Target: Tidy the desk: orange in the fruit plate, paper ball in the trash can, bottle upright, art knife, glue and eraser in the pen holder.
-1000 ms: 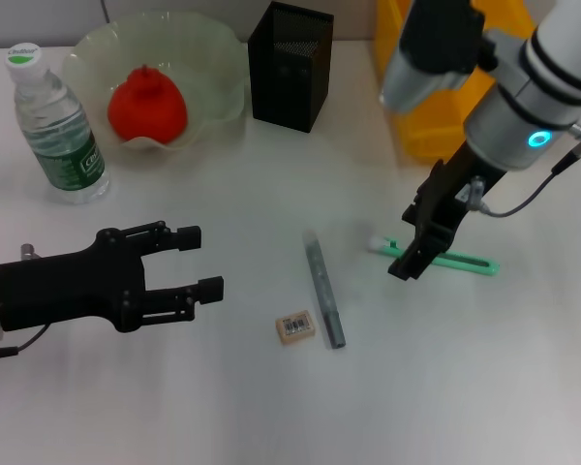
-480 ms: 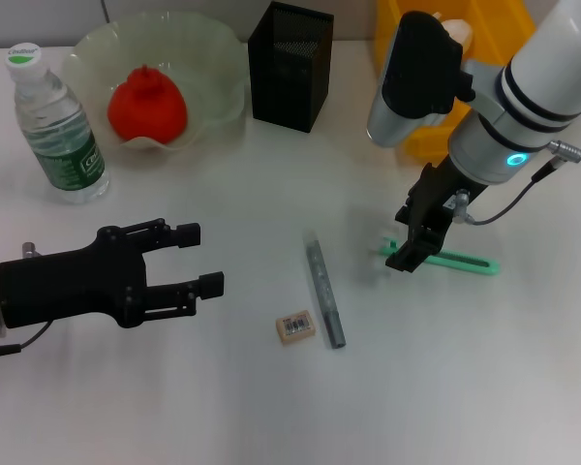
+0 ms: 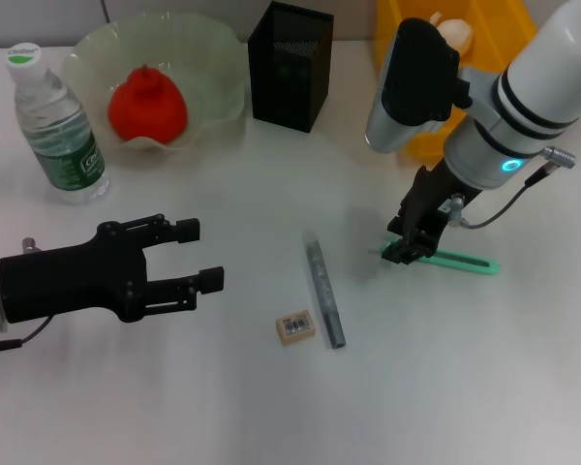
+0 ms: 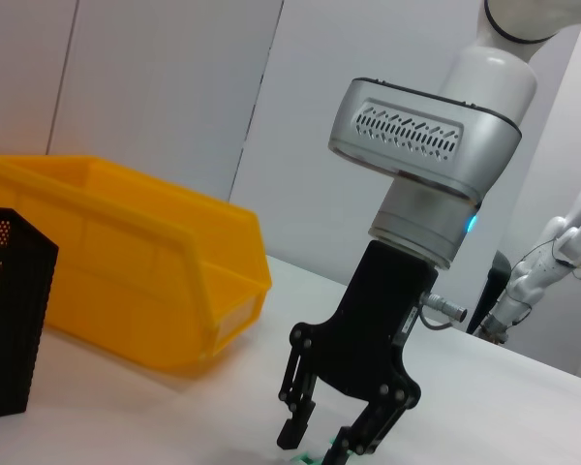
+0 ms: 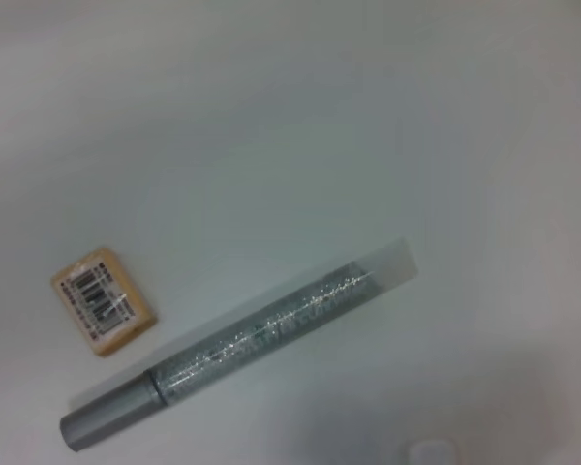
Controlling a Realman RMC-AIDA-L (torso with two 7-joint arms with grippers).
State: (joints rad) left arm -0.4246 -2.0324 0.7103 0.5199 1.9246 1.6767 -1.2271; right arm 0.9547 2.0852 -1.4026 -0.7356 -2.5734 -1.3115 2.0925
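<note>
The green art knife lies flat at the right of the desk. My right gripper is down at its left end, open, with a finger on each side; the left wrist view shows this right gripper with its fingers apart. The silver glue stick and tan eraser lie mid-desk, and both glue stick and eraser show in the right wrist view. My left gripper hovers open at the left. The orange sits in the fruit plate. The bottle stands upright. The paper ball lies in the yellow bin.
The black mesh pen holder stands at the back between the plate and the yellow bin. In the left wrist view the yellow bin and the pen holder sit beyond the right gripper.
My right gripper has come down and slightly left onto the knife's left end. The left arm has barely moved.
</note>
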